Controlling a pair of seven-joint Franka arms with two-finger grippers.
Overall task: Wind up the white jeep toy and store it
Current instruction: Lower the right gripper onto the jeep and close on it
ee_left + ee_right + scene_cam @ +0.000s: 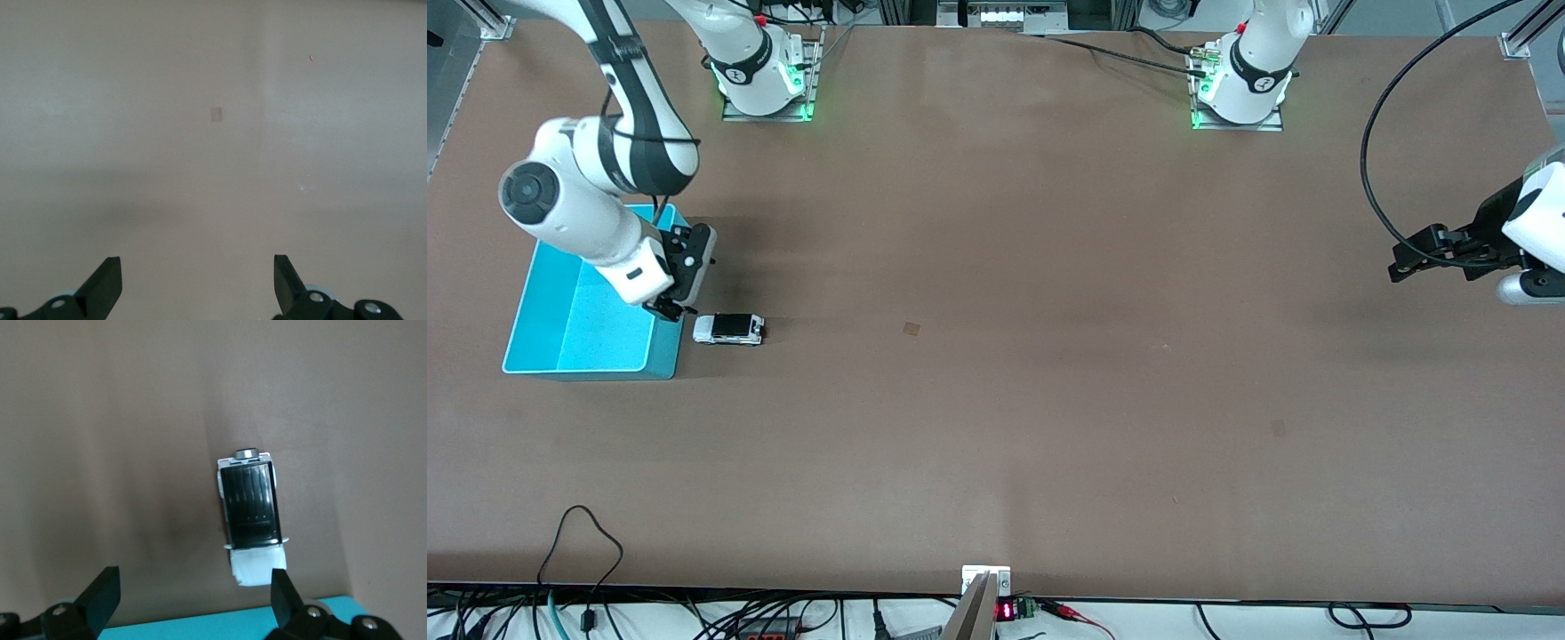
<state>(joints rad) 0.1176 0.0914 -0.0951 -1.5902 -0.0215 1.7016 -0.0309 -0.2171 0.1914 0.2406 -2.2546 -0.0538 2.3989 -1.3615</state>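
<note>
White jeep toy [728, 329] on bench [996, 400] beside turquoise bin [569, 329]; right pincer [673, 310] over bin's edge, left pincer [1398, 269] waiting (both spread apart).

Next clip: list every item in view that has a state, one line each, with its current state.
white jeep toy: upright on its wheels on the table, beside the turquoise bin, not held.
turquoise bin: open-topped, nothing visible inside.
right hand: open, holding nothing, over the bin's edge next to the jeep.
left hand: open, holding nothing, waiting over bare table at the left arm's end.

Brown table [1049, 400]: turquoise bin [569, 333], white jeep toy [728, 329].
</note>
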